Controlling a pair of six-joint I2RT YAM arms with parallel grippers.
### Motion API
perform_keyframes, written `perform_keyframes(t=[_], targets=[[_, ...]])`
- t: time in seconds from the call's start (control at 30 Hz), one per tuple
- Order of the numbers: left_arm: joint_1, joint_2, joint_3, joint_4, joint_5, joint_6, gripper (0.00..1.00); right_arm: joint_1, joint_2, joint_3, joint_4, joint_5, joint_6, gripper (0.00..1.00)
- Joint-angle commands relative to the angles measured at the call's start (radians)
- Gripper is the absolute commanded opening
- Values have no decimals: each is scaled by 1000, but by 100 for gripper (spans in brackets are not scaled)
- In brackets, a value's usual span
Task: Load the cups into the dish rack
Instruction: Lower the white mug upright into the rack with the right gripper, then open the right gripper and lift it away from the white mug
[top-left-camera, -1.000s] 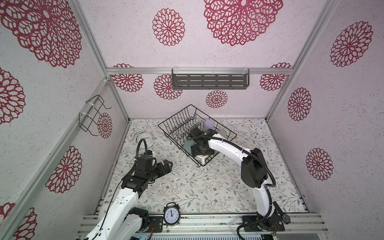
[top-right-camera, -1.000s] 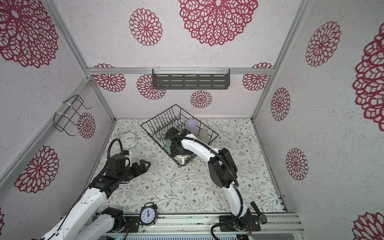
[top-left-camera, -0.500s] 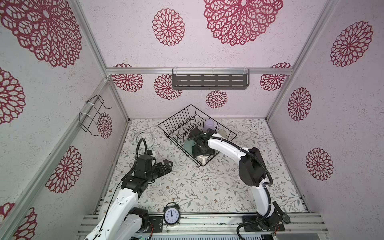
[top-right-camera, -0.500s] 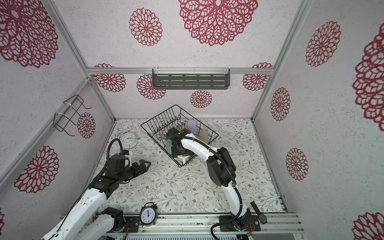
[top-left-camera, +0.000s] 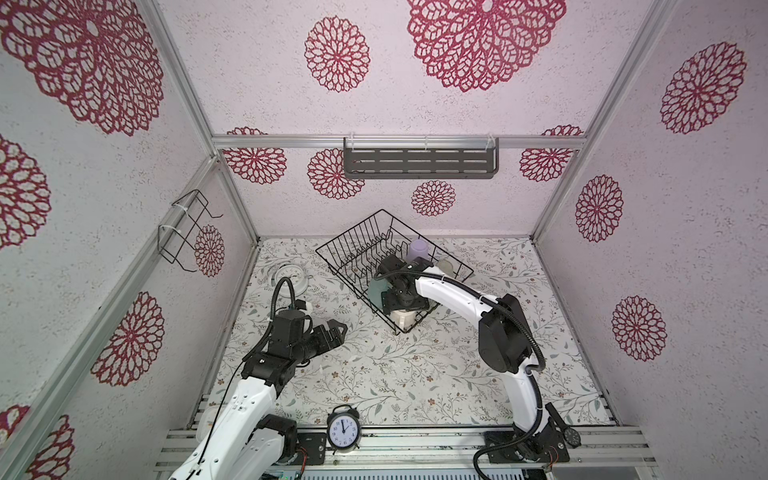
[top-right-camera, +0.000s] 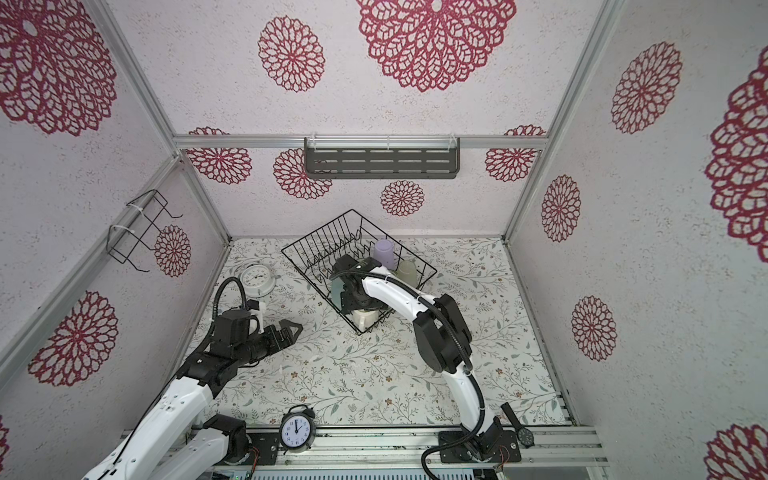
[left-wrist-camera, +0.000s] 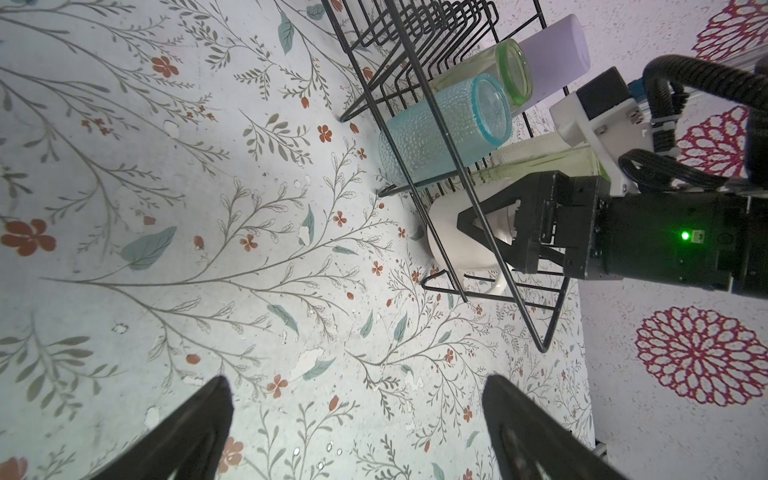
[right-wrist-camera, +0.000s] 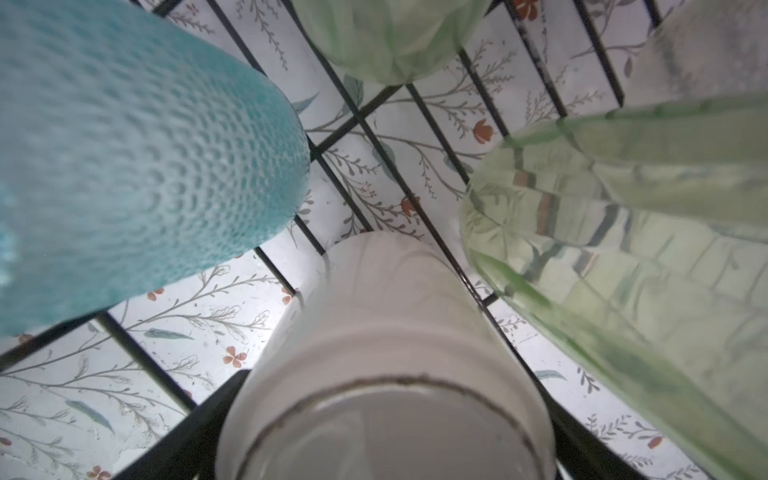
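Floral tabletop lies bare between left gripper and dish rack.

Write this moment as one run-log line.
left gripper open, empty | right gripper straddling white mug in dish rack, grip unclear

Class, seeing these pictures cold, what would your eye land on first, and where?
The black dish rack at the back of the floral table, crowded with cups such as the light-blue tumbler and lilac tumbler. The right gripper reaches down into it, straddling the white mug, while the left gripper hovers open, empty.
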Motion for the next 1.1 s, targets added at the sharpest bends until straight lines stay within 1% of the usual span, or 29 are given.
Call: perform_keyframes(t=[0.0,0.2,0.27,0.43,0.57,0.67,0.77,0.83,0.9,0.97,1.0,1.07], targets=[[9,-8,-5,23,8,11,98,5,-26,3,-4,-11,-7,92],[9,-5,-5,25,7,10,98,12,-55,-5,-7,-12,-13,91],[10,-3,-3,23,9,10,98,15,-67,-10,-13,11,-13,92],[9,-6,-2,20,11,11,98,21,-127,-47,2,11,-13,95],[10,-6,2,19,9,11,98,23,-200,-88,28,18,-5,95],[10,-9,5,11,2,11,98,26,-282,-146,72,19,8,95],[10,-16,12,-2,-11,7,98,28,-365,-189,107,44,12,94],[10,-25,18,-15,-34,0,98,32,-436,-231,153,80,7,94],[9,-38,27,-36,-74,-15,98,42,-535,-305,247,141,-3,95],[10,-54,44,-64,-107,-23,99,45,-659,-422,374,202,-17,95],[9,-63,54,-76,-118,-23,99,45,-714,-479,439,228,-28,98],[10,-80,78,-105,-145,-20,99,44,-843,-634,612,309,-75,99]])
